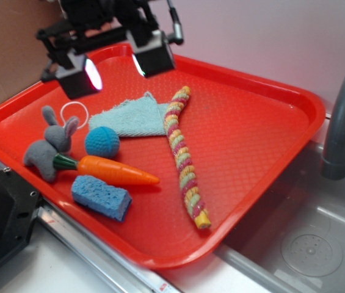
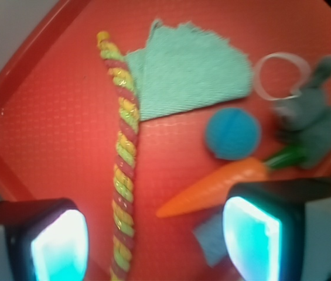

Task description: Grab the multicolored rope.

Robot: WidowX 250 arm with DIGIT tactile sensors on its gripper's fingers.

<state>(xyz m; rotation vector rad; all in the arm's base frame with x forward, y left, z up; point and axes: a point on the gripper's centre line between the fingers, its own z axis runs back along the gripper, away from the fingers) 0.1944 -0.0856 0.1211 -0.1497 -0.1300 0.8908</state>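
Approach is the step in hand: the black gripper [image 1: 116, 66] hangs above the far left part of the red plastic tray [image 1: 264, 128], jaws spread wide and holding nothing. The multicolored rope [image 1: 183, 154], a long twisted fabric cord banded pink, yellow and pale green with yellow ends, lies untouched on the tray floor, running from the middle toward the near right rim. Its far end rests just beside the pale green folded cloth [image 1: 133, 116].

In the wrist view the rope [image 2: 123, 158] runs lengthwise between the two fingertip pads [image 2: 59, 246], nearer the left one, so the jaws seem to straddle it from above. The orange plastic carrot with a green top [image 2: 218, 184] lies near the other pad.

Next, I judge, comes a straight descent centred over the rope, staying clear of the carrot and cloth, then closing across the cord's width.
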